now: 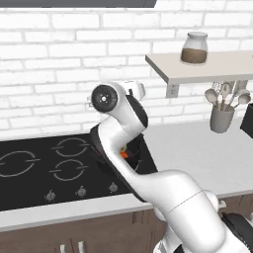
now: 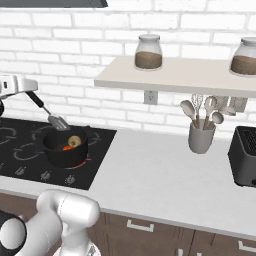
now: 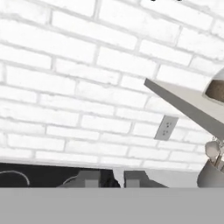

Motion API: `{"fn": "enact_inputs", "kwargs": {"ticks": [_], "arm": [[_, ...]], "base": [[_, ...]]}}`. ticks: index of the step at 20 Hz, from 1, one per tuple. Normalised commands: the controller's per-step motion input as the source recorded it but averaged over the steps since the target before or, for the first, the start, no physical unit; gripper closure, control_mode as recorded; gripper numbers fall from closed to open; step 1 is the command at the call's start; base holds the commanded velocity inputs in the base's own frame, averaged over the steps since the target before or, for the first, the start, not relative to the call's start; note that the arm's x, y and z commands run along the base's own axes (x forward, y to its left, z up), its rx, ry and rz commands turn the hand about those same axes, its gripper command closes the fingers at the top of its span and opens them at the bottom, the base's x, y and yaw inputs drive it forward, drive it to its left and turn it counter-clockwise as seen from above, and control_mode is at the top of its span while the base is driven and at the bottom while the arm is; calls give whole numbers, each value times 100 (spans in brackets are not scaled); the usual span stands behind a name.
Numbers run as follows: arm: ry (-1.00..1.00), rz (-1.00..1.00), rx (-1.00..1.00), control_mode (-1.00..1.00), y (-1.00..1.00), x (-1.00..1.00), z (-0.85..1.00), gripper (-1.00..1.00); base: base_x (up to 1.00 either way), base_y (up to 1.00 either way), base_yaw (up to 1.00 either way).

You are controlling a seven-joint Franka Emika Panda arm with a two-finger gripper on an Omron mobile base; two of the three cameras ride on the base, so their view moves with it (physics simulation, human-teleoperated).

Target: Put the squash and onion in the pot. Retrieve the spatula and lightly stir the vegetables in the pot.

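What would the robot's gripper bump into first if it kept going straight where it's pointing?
Probably the white brick wall behind the stove. The gripper looks straight at it in the hand view, with nothing visible between, though depth is hard to judge.

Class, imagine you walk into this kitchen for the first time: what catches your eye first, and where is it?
The black pot on the front right burner of the dark stove draws the eye, with the orange-red squash and the golden onion inside. A grey spatula, held by the gripper, slants down toward the pot's rim. To the right, a grey cup of pale spoons stands on the counter under the shelf with jars.
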Motion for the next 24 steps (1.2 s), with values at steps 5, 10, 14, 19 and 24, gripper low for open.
{"fn": "enact_inputs", "kwargs": {"ticks": [5, 10, 14, 19, 24], "arm": [[0, -1, 0, -100, 0, -10, -29, 100], [-6, 2, 3, -100, -5, -1, -42, 100], [-3, 7, 12, -100, -8, 8, -38, 100], [0, 2, 10, -100, 0, 14, -32, 100], [0, 0, 0, -100, -2, 4, -23, 100]], "base": [[0, 0, 0], [0, 0, 0], [0, 0, 0], [0, 0, 0], [0, 0, 0]]}}
